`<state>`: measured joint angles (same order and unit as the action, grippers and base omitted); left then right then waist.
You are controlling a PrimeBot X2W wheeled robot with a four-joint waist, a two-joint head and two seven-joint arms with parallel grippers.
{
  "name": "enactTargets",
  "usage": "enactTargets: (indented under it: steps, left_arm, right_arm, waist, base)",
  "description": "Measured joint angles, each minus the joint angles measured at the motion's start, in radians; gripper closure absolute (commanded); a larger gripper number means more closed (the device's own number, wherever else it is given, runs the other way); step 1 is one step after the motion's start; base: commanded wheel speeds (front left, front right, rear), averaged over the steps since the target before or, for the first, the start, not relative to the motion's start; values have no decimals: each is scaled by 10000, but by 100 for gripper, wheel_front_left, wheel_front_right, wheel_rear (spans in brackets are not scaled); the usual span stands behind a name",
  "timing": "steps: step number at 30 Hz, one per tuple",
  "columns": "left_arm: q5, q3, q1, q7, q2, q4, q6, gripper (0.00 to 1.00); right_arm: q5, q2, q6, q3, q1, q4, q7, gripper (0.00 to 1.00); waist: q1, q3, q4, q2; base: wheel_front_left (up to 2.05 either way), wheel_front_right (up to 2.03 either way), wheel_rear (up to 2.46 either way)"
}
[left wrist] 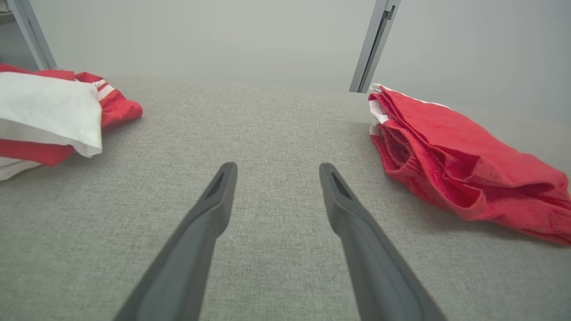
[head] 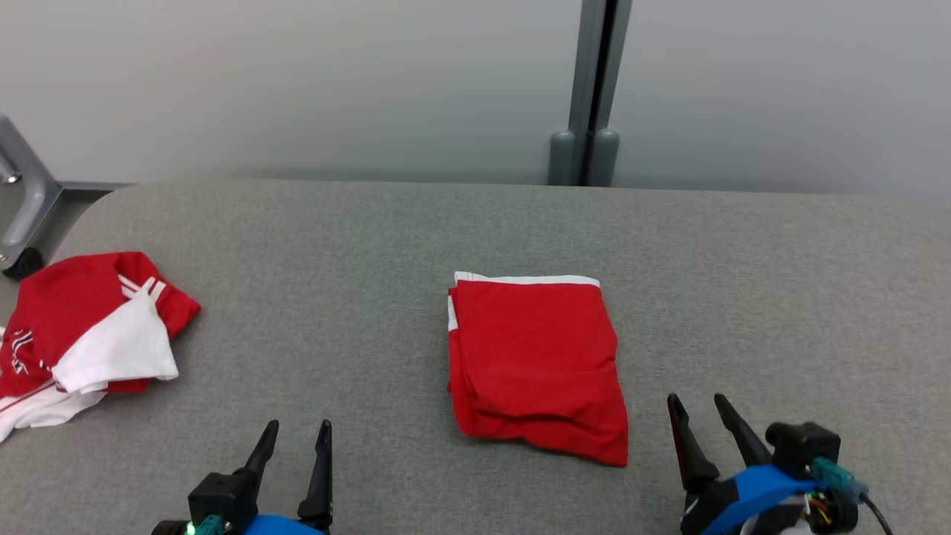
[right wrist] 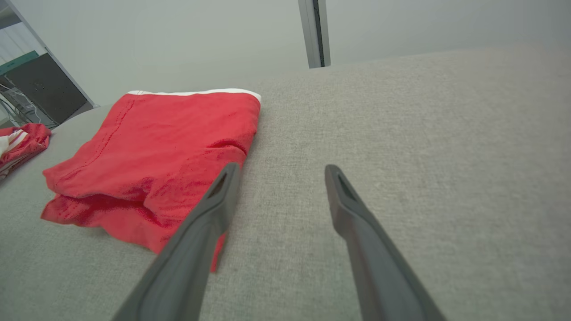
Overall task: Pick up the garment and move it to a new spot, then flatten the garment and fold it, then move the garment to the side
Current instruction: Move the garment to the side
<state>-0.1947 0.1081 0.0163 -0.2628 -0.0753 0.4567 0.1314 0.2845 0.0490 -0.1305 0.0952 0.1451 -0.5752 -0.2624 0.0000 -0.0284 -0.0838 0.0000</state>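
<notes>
A red garment (head: 536, 364) with a white band along its far edge lies folded into a rough rectangle in the middle of the grey table. The left wrist view has it at the right (left wrist: 450, 151), the right wrist view at the left (right wrist: 156, 151). My left gripper (head: 299, 431) stands open near the table's front edge, left of the garment, with nothing between its fingers (left wrist: 275, 168). My right gripper (head: 698, 405) is open too, just right of the garment's near corner and apart from it; bare table lies between its fingertips (right wrist: 281, 169).
A second red and white garment (head: 82, 334) lies bunched at the table's left edge, also in the left wrist view (left wrist: 53, 120). A grey post (head: 591, 96) stands behind the table (head: 780, 297). A grey metal frame (head: 22, 200) is at the far left.
</notes>
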Motion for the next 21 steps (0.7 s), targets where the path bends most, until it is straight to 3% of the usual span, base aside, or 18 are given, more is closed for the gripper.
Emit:
enactTargets:
  steps: [15,16,17,18,21]
  left_arm:
    - [-963,763,827,0,-828,-173,0,0]
    - [-978,782,874,0,-840,-180,0,0]
    - [-1024,786,894,0,-848,-190,0,0]
    - [-1053,780,895,0,-853,-192,0,0]
    - [-1085,732,904,0,-863,-192,0,0]
  right_arm:
    - [86,-10,0,-422,3111,-3014,-2,0]
    - [90,-12,0,-393,3182,-3223,-2,33]
    - [96,-13,0,-391,3243,-3344,-6,89]
    - [132,-4,0,-383,3335,-3438,-27,100]
    - [251,-2,0,-370,3483,-3488,-27,100]
  waist:
    - [1,-1522,-1582,0]
    - [2,-1595,-1651,1]
    - [2,-1656,-1704,1]
    - [2,-1708,-1741,1]
    - [1,-1792,-1747,1]
  base:
    - [0,0,0]
    - [0,0,0]
    - [0,0,0]
    - [0,0,0]
    - [0,0,0]
